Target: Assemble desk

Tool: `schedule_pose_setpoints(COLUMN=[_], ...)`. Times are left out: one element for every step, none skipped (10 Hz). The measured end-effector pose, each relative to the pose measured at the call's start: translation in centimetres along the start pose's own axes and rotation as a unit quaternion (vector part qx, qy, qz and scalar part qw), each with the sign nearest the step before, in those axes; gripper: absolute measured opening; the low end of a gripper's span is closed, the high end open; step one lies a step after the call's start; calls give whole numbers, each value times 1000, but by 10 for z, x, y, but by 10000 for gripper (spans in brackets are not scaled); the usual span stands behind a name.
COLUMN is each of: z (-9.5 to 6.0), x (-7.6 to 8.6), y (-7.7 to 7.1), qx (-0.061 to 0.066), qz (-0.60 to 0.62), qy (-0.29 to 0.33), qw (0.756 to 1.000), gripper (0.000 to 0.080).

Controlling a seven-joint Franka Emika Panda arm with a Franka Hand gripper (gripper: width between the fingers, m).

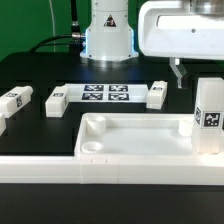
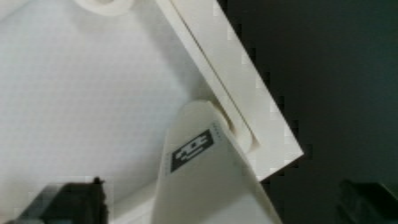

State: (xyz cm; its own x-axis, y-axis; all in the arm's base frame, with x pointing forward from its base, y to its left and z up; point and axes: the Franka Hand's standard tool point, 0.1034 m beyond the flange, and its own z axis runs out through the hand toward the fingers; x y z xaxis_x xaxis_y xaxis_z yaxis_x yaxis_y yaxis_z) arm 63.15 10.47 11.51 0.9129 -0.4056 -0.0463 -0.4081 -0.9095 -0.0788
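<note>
Pincer [image 1: 177, 70] fingers hang apart, grasping nothing, above the large white plastic tray-like desk top [image 1: 130, 140] on the black table [image 1: 60, 125]; one tagged white block leg [image 1: 209, 117] stands upright in its corner, presumably just seated.

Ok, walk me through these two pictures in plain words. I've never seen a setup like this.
The white machine is a robot arm that builds a small desk. The exterior view is taken by a camera standing off the arm. The wrist view is taken by a camera on the arm's wrist, looking down past its two-finger tool.

On the black table lies the desk top, a white tray with a raised rim. One upright leg stands at its corner on the exterior view's right; it is the tagged white block in the wrist view. Three more legs lie loose behind the tray. The flat sheet of printed squares between them is the marker board, which is no part of the desk.

The tool's fingers are spread wide, so nothing looks held.
</note>
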Motion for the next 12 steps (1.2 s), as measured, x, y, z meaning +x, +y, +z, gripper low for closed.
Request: schedule_pose_setpoints(z=[-1, -1, -1, -1, 0, 0, 0, 0, 0, 0, 0, 0], x=[3, 4, 4, 4, 4, 4, 4, 4, 5, 5, 5, 5], y=[-2, -4, -4, -3, -3, -2, -2, -2, -1, -1, 0, 0], qx=[-6, -6, -7, -12, -12, -12, -12, -12, -12, -12, -12, -11], qz=[-57, -97, -145, -183, -201, -204, -203, -203, -202, -202, -192, -187], qy=[0, 0, 0, 1, 1, 1, 1, 1, 1, 1, 1, 1], qw=[998, 995, 989, 983, 979, 979, 979, 979, 979, 979, 981, 982], gripper=[648, 648, 648, 648, 648, 561, 427, 427, 291, 291, 291, 291])
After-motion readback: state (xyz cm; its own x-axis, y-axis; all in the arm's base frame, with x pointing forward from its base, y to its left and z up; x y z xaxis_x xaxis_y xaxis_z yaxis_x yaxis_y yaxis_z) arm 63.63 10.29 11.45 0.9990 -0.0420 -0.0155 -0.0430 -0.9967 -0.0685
